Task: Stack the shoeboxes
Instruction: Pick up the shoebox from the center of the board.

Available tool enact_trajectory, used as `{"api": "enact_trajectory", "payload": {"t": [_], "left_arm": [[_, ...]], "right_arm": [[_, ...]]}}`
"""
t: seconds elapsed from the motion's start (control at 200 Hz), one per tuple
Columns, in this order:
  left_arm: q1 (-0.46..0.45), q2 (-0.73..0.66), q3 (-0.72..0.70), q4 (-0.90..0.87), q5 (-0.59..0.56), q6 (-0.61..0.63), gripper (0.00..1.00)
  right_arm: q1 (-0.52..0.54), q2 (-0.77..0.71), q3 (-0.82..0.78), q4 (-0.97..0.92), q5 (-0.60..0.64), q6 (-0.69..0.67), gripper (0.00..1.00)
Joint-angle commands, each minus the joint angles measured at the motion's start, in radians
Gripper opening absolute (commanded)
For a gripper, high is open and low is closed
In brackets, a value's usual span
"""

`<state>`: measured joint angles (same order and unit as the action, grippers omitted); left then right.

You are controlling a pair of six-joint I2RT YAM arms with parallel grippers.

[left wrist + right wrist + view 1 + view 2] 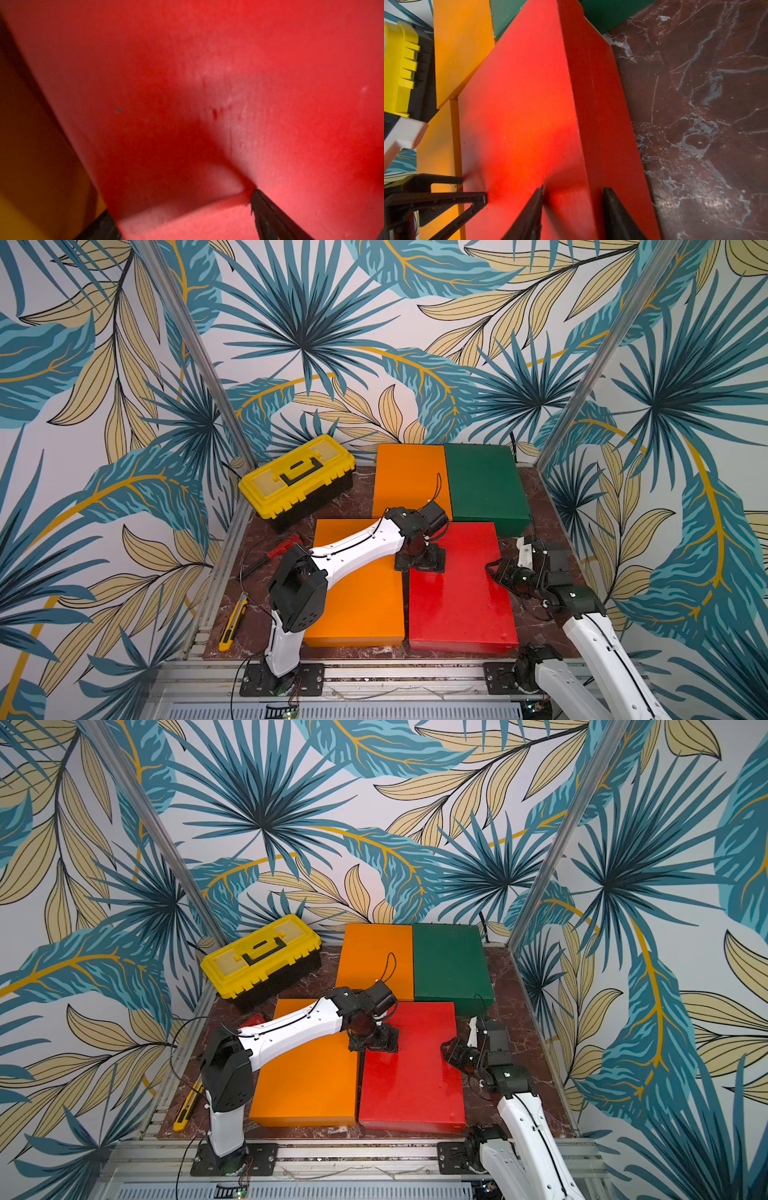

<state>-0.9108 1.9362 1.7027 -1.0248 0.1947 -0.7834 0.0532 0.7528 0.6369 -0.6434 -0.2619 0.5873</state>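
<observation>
- The red shoebox (457, 601) is laid flat at the front right of the marble-patterned table (695, 104), with nothing stacked on it.
- An orange shoebox (361, 605) is set against its left side. A second orange shoebox (407, 477) and the dark green shoebox (482, 481) are placed side by side behind them, so all four are on the table in one layer.
- The left gripper (419, 566) is lowered at the red box's left edge. Its fingers (270, 218) are spread wide, with the edge seen between them.
- The right gripper (573, 188) is set astride the red box's right edge, one finger over the lid and one beside the wall. They are partly apart, and it cannot be told whether the box is clamped.
- A yellow toolbox (297, 477) is seen at the back left, and a yellow utility knife (232, 624) at the front left.
</observation>
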Motion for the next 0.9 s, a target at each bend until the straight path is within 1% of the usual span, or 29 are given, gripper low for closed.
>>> {"api": "enact_trajectory", "payload": {"t": [0.0,0.461,0.641,0.891], "left_arm": [[-0.08,-0.009,0.041,0.178,0.1,-0.004,0.89],[-0.095,-0.047,0.099,0.177,0.095,-0.003,0.89],[-0.099,-0.064,0.134,0.178,0.106,-0.005,0.89],[-0.105,-0.097,0.182,0.177,0.1,0.002,0.88]], "right_arm": [[0.034,-0.021,0.057,0.067,-0.273,0.034,0.45],[0.034,-0.041,0.124,0.033,-0.297,0.052,0.42],[0.034,-0.041,0.16,0.04,-0.335,0.079,0.42],[0.034,-0.036,0.285,-0.014,-0.365,0.085,0.42]]}}
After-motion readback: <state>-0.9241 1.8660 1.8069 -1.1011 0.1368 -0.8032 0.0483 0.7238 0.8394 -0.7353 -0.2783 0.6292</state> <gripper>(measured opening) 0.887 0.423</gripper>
